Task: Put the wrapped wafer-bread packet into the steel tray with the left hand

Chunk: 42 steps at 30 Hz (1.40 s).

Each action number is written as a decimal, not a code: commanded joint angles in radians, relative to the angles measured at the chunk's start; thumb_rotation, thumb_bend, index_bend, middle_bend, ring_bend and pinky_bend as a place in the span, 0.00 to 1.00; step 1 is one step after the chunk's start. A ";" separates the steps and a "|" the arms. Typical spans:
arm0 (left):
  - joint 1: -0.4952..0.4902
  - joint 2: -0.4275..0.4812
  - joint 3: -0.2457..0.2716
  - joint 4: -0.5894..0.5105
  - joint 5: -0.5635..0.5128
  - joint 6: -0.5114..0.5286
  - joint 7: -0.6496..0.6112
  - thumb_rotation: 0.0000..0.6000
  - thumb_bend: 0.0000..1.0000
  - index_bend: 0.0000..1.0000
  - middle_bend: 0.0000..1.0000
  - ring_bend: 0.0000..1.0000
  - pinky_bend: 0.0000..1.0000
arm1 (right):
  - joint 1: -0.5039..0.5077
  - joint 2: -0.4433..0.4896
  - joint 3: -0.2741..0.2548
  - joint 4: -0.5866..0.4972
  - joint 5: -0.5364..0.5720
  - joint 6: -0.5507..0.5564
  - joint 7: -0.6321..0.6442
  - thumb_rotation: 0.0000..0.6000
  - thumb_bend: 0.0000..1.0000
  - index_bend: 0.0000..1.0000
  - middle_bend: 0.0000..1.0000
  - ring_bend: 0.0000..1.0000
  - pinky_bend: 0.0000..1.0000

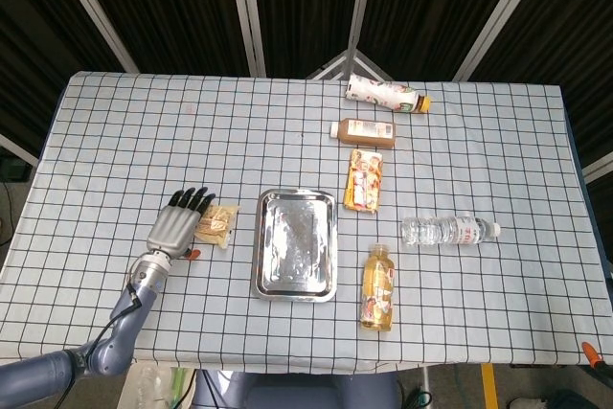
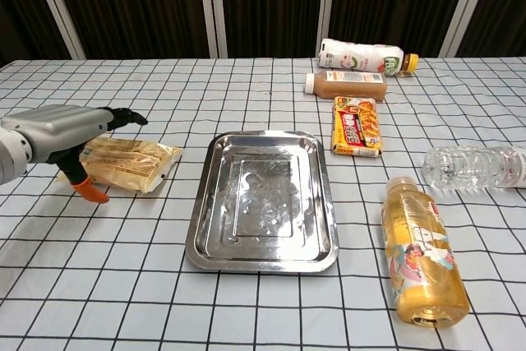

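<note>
The wrapped wafer-bread packet (image 1: 220, 224) (image 2: 131, 163) lies flat on the checked cloth, just left of the steel tray (image 1: 296, 243) (image 2: 263, 199), which has nothing in it. My left hand (image 1: 177, 224) (image 2: 66, 131) hovers over the packet's left end. Its dark fingers (image 2: 123, 115) stretch out above the wrapper, and the orange thumb tip (image 2: 90, 193) points down in front of it. I see no grip on the packet. The hand hides the packet's left part in the head view. My right hand shows only its orange thumb tip, at the right edge of the head view.
Right of the tray lie an orange juice bottle (image 1: 379, 286) (image 2: 423, 252), a clear water bottle (image 1: 448, 231) (image 2: 477, 166) and a red-yellow snack packet (image 1: 364, 179) (image 2: 357, 127). Farther back lie a brown bottle (image 1: 364, 131) and a white bottle (image 1: 383, 94).
</note>
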 commanded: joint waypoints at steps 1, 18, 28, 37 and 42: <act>-0.029 -0.011 -0.004 0.038 -0.025 -0.014 -0.013 1.00 0.32 0.00 0.07 0.03 0.08 | 0.000 -0.003 0.002 -0.006 0.007 -0.003 -0.017 1.00 0.32 0.00 0.00 0.00 0.00; -0.093 -0.053 0.043 0.080 -0.049 0.046 -0.020 1.00 0.41 0.29 0.45 0.39 0.42 | -0.010 -0.001 0.012 -0.015 0.029 0.010 -0.027 1.00 0.32 0.00 0.00 0.00 0.00; -0.092 0.042 0.024 -0.169 0.022 0.187 0.006 1.00 0.42 0.29 0.45 0.41 0.46 | -0.004 0.003 0.009 -0.010 0.027 -0.006 -0.007 1.00 0.32 0.00 0.00 0.00 0.00; -0.246 -0.079 -0.016 -0.241 -0.048 0.204 0.216 1.00 0.43 0.28 0.42 0.39 0.46 | -0.006 0.013 0.014 0.005 0.029 0.000 0.036 1.00 0.32 0.00 0.00 0.00 0.00; -0.351 -0.235 -0.032 -0.127 -0.120 0.178 0.284 1.00 0.43 0.28 0.41 0.39 0.46 | -0.004 0.015 0.013 0.013 0.027 -0.003 0.047 1.00 0.32 0.00 0.00 0.00 0.00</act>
